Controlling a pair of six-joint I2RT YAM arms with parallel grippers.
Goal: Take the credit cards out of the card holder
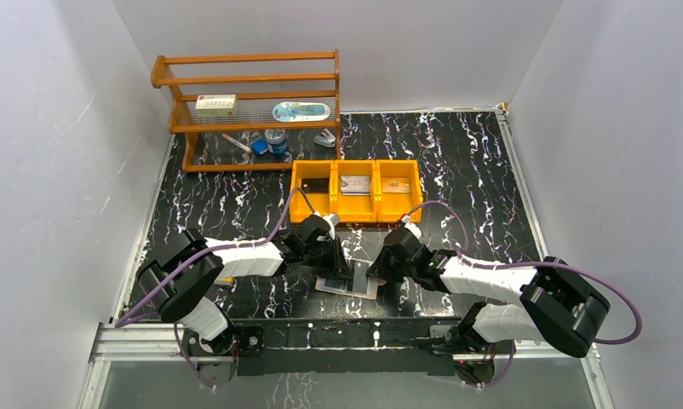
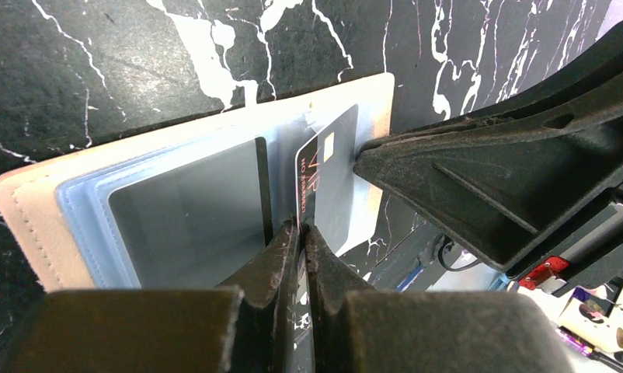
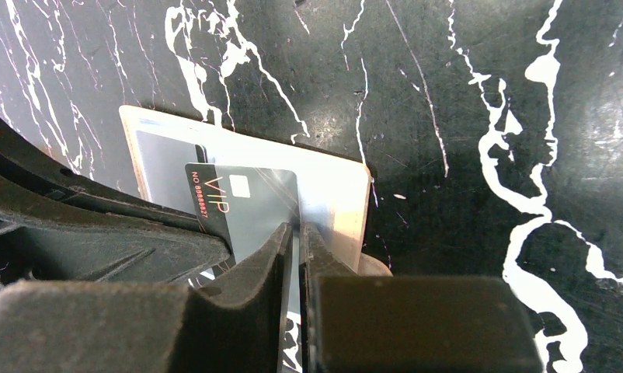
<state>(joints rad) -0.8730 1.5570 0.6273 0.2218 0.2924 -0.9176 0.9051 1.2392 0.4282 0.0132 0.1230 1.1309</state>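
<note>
Card holder (image 1: 336,286) open on desk (image 1: 457,170) between arms; left pincer (image 2: 297,233) clamped on black card (image 2: 332,179) at VIP edge, right pincer (image 3: 299,233) pinched shut at opposite edge; card looks thin, stiff, slick, so grip an edge, slide flat.

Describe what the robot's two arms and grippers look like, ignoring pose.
Both the left arm and right arm have white tubular links between bulky black joints, each trailed by a looping purple cable. The left gripper and right gripper have matte black, wedge-shaped fingers.
</note>
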